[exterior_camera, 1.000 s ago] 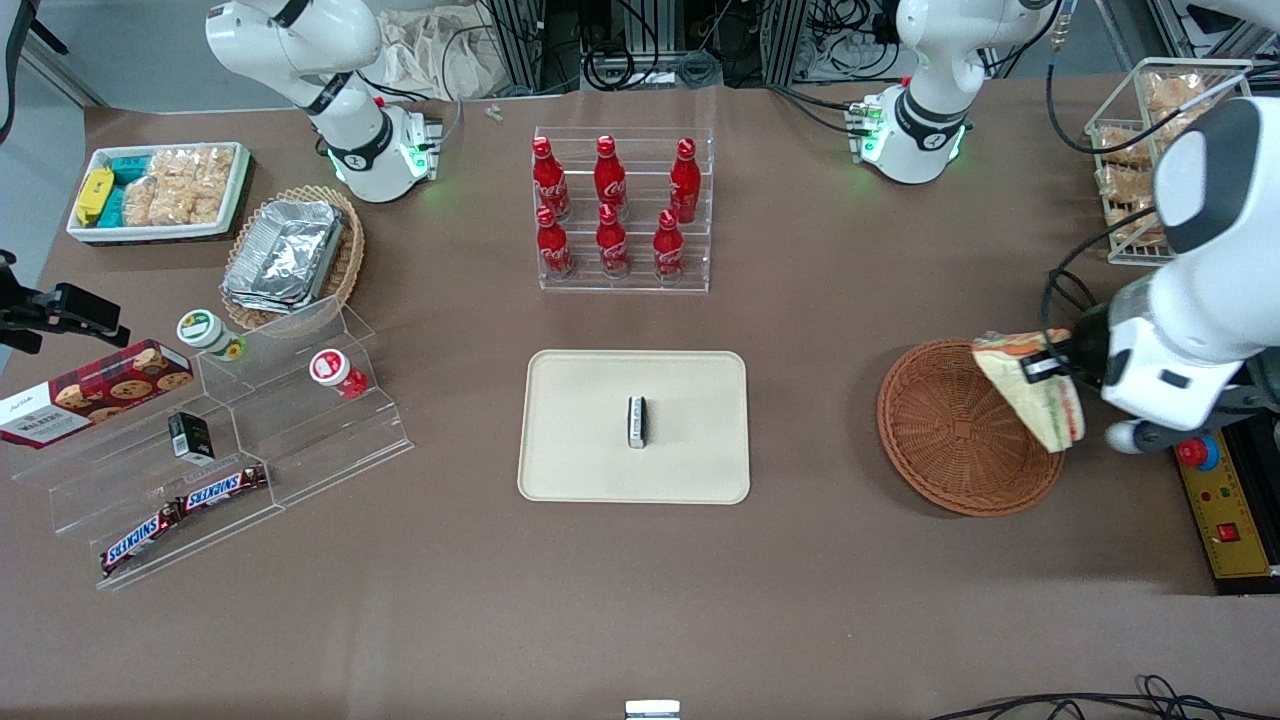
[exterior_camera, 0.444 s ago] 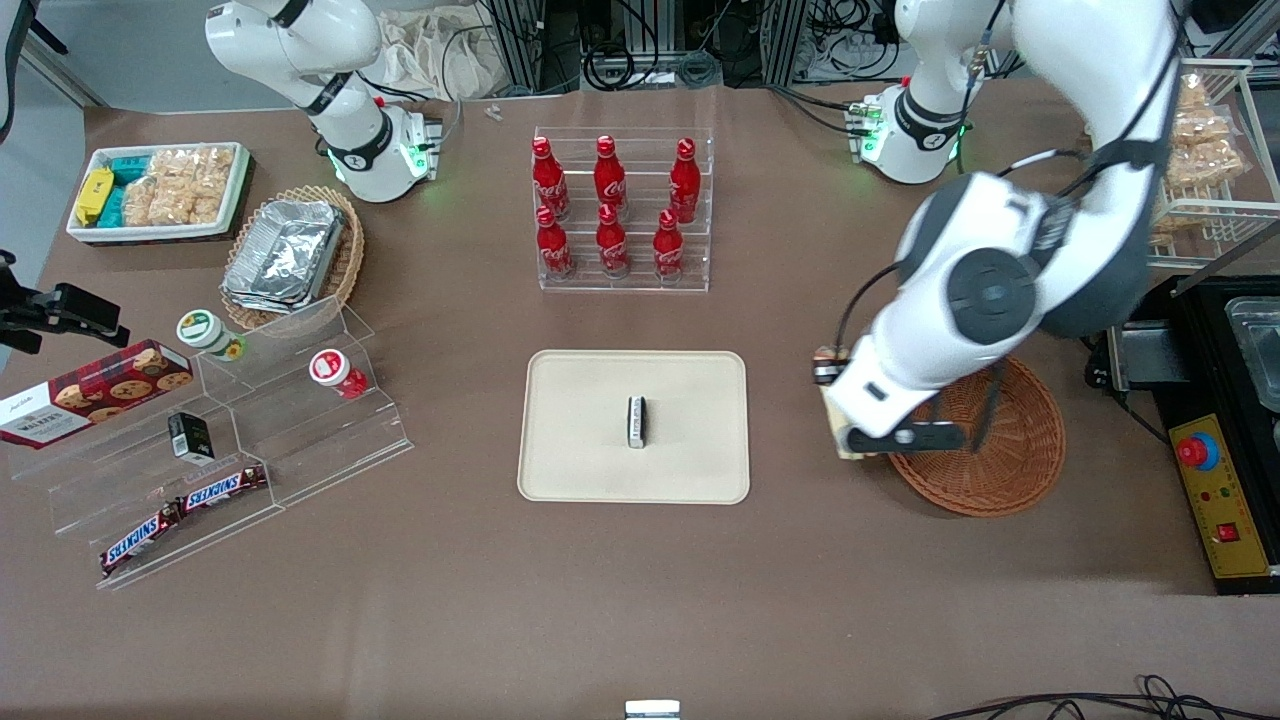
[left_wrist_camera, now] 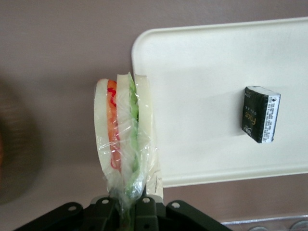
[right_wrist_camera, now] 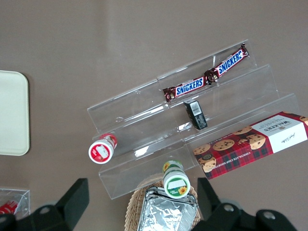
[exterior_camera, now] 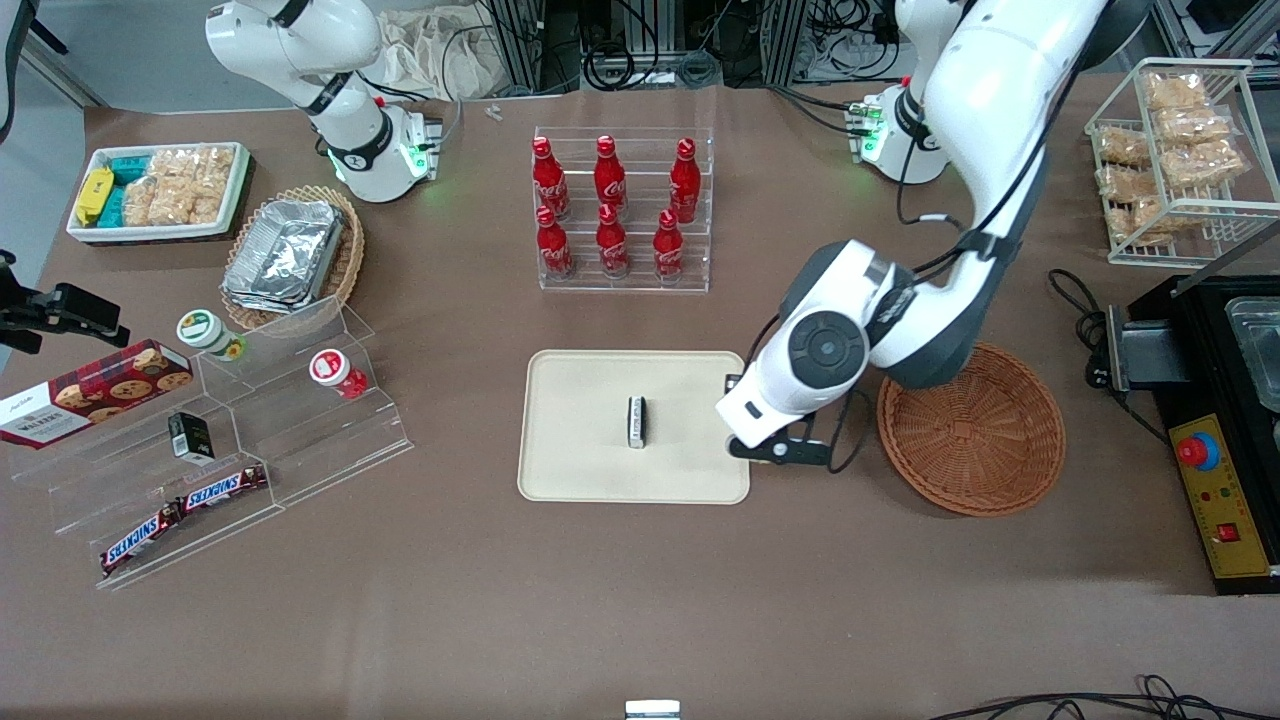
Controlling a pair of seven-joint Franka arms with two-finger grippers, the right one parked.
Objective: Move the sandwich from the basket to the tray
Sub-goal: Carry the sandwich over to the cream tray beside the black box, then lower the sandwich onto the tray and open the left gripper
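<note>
The clear-wrapped sandwich, pale bread with orange, pink and green layers, hangs in my left gripper, which is shut on its wrapped tip. It is held in the air over the rim of the cream tray, at the tray's end nearest the basket. In the front view my wrist covers the sandwich and the fingers, above the tray's edge. The small black-and-white block lies at the tray's middle. The round reddish-brown wicker basket stands empty beside the tray, toward the working arm's end.
A clear rack of red cola bottles stands farther from the front camera than the tray. A clear stepped stand with snacks, a pale oval basket of foil containers and a white bin lie toward the parked arm's end. A wire rack stands past the basket.
My left gripper has carried the sandwich from above the basket's outer rim, across the basket, to the nearest edge of the tray. The basket now shows empty.
</note>
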